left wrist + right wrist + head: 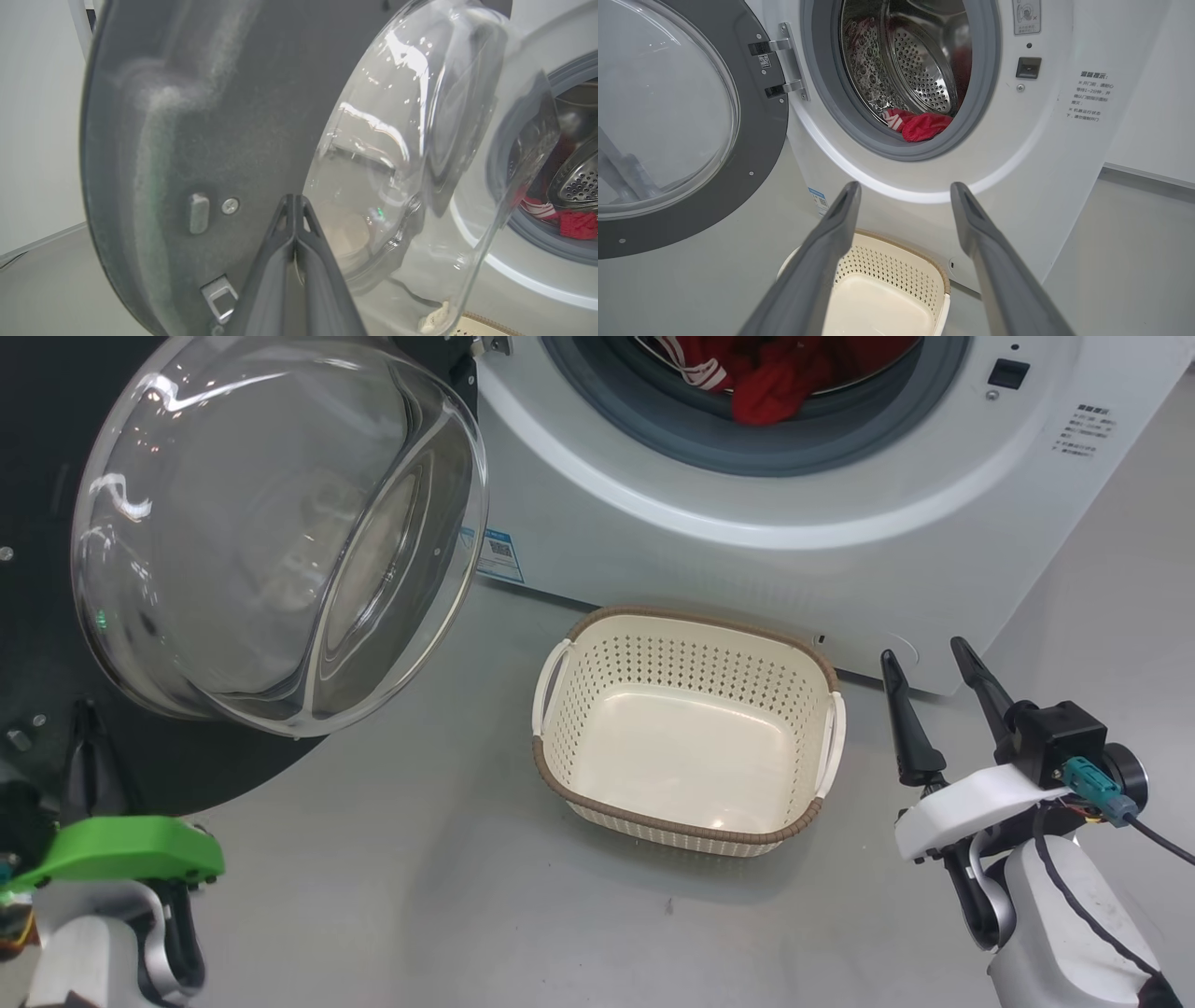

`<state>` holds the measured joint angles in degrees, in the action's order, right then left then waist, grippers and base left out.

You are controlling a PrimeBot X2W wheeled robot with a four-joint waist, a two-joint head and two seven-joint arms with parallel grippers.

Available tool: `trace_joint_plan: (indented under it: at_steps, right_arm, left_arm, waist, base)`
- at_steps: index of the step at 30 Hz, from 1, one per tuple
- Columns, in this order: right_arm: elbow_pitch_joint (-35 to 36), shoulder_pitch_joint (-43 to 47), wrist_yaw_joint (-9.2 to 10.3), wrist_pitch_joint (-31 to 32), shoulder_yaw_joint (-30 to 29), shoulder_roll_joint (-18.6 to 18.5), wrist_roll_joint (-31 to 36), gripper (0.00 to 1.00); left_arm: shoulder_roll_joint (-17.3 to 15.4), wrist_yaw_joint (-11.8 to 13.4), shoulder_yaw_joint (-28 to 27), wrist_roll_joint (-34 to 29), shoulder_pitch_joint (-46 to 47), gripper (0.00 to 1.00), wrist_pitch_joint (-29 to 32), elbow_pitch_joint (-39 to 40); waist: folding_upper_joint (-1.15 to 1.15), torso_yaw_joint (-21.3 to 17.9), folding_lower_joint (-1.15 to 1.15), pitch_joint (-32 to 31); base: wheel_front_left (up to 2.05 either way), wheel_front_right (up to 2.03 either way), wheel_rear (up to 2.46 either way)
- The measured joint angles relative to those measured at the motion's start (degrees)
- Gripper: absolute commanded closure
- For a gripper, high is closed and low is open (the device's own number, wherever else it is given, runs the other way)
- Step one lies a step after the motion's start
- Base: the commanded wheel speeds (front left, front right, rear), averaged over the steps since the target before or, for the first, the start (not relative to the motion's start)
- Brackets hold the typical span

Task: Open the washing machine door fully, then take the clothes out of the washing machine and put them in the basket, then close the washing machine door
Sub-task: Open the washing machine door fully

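The washing machine door stands swung open at the left, its clear glass bowl bulging toward me. Red clothes with white stripes lie at the front of the drum of the white washing machine. On the floor before it sits the cream basket, with nothing inside. My left gripper is shut and empty, just below the door's black rim; its tip points at the door's inner face. To the right of the basket, my right gripper is open and empty, aimed at the drum opening with the clothes.
The open door hangs on two metal hinges left of the drum ring. Grey floor spreads around the basket. A black latch socket sits right of the opening. A white wall rises right of the machine.
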<state>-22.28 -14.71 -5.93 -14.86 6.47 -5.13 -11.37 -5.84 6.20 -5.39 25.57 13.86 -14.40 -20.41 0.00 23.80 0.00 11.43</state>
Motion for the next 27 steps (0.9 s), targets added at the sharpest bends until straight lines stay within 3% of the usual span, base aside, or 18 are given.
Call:
trace_joint_plan:
  at_steps: [5,12,14,16,17,27]
  right_arm:
    - [-0.1,0.0,-0.05,0.0,-0.1,0.2,0.0,0.00]
    - [-0.1,0.1,-0.07,0.0,0.0,0.8,0.0,0.00]
    - [-0.1,0.1,-0.07,0.0,0.1,0.9,0.0,0.00]
    - [-0.1,0.1,-0.07,0.0,0.3,1.1,0.0,0.00]
    - [-0.1,0.1,-0.07,0.0,0.4,1.2,0.0,0.00]
    - [-0.2,0.2,-0.15,0.0,1.0,1.5,-0.1,0.00]
  left_arm:
    - [1.6,-0.8,1.4,-1.5,-3.5,1.00,0.0,2.7]
    - [3.1,-2.1,3.2,-2.3,-6.6,0.66,0.0,5.4]
    - [3.2,-2.5,3.8,-2.2,-7.4,0.52,0.0,6.1]
    - [3.2,-3.1,4.3,-2.2,-8.2,0.08,0.0,6.5]
    - [3.1,-3.4,4.8,-2.2,-8.6,0.01,0.0,6.6]
    - [3.1,-5.2,9.9,-4.2,-10.6,0.00,0.0,8.3]
  waist:
    - [0.00,-0.5,0.00,-0.7]
    - [0.00,-1.2,0.00,-1.3]
    - [0.00,-1.5,0.00,-1.4]
    - [0.00,-1.9,0.00,-1.6]
    - [0.00,-2.2,0.00,-1.6]
    - [0.00,-5.5,0.00,-2.0]
  base:
    - [0.00,0.00,0.00]
    - [0.00,0.00,0.00]
    - [0.00,0.00,0.00]
    - [0.00,0.00,0.00]
    - [0.00,0.00,0.00]
    - [0.00,0.00,0.00]
